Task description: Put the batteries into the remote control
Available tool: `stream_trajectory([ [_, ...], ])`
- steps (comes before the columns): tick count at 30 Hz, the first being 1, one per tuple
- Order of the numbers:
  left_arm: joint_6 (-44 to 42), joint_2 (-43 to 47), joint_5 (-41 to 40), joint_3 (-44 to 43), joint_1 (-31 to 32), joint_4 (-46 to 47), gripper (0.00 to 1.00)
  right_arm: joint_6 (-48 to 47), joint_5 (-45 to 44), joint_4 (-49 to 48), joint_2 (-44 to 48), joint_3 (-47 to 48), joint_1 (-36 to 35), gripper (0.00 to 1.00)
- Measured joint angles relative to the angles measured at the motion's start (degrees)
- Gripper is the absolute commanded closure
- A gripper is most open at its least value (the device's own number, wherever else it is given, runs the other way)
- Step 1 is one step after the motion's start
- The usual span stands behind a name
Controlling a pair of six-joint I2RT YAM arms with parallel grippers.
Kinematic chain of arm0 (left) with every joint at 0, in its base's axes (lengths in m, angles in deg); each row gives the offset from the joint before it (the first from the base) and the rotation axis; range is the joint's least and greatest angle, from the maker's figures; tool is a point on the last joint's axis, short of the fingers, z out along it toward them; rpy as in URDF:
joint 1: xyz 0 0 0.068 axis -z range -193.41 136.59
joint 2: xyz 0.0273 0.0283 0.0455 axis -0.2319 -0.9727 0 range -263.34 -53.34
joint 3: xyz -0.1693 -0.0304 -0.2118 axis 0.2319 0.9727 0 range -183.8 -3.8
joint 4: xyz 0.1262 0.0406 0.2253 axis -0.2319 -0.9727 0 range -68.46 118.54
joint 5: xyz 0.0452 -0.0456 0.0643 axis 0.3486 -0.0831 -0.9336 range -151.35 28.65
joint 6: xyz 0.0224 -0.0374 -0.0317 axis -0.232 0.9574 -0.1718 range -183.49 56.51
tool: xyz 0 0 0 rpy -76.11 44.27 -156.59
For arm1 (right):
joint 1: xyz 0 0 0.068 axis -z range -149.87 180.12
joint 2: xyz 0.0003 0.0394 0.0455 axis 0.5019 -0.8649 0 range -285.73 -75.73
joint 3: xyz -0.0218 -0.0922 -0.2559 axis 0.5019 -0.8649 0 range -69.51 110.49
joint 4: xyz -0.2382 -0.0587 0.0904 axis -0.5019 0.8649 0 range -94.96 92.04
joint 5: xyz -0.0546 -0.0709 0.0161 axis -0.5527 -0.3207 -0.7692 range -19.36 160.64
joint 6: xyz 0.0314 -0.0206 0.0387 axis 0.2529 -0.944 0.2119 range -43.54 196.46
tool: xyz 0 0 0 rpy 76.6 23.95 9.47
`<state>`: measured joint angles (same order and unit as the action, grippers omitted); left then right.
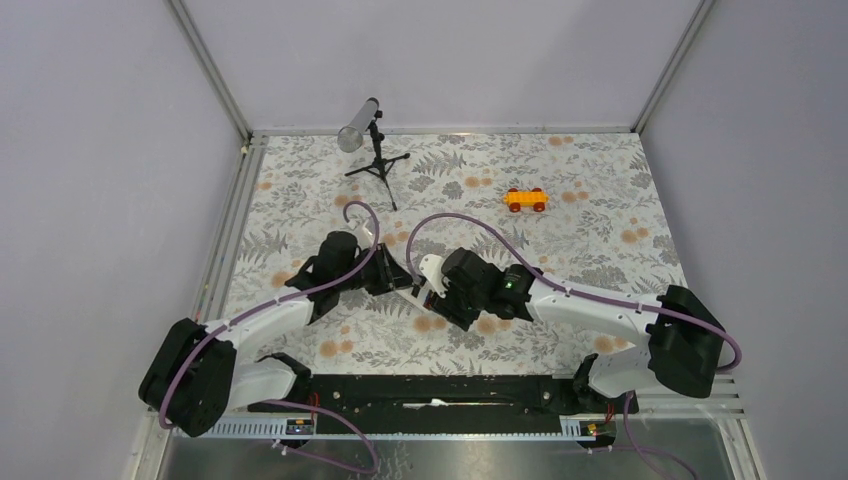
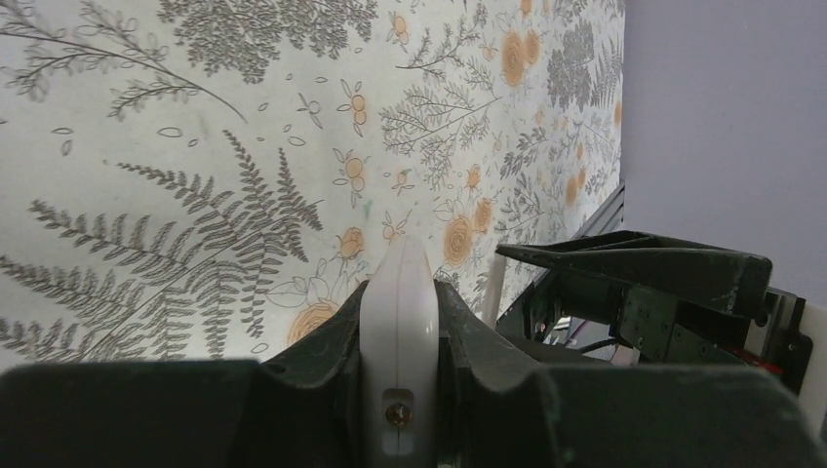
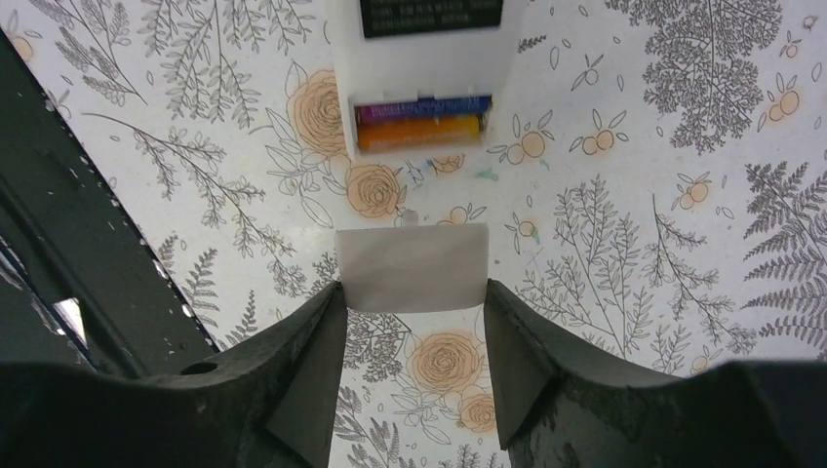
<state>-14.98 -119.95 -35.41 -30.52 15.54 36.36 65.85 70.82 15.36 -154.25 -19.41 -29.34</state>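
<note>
My left gripper is shut on the remote control, which stands on its white edge between the black fingers. In the right wrist view the remote control's white back faces me with its compartment uncovered. Two batteries lie side by side in it, the blue-purple one above the orange one. My right gripper is shut on a pale rectangular battery cover, held by its two side edges just short of the compartment. From above, both grippers meet at the remote control mid-table.
An orange toy car sits at the back right of the floral mat. A small black tripod carrying a grey tube stands at the back left. Metal rails run along the mat's left edge.
</note>
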Motion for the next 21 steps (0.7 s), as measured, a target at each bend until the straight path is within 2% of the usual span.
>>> stream_trajectory([
  [8, -0.6, -1.1, 0.1, -1.8, 1.5, 1.0, 1.00, 2.9, 1.5, -0.8, -3.8, 4.8, 0.0, 0.58],
  [21, -2.2, -1.5, 0.7, -3.8, 2.3, -0.9, 1.00, 3.6, -0.2, -1.3, -5.8, 5.2, 0.0, 0.57],
])
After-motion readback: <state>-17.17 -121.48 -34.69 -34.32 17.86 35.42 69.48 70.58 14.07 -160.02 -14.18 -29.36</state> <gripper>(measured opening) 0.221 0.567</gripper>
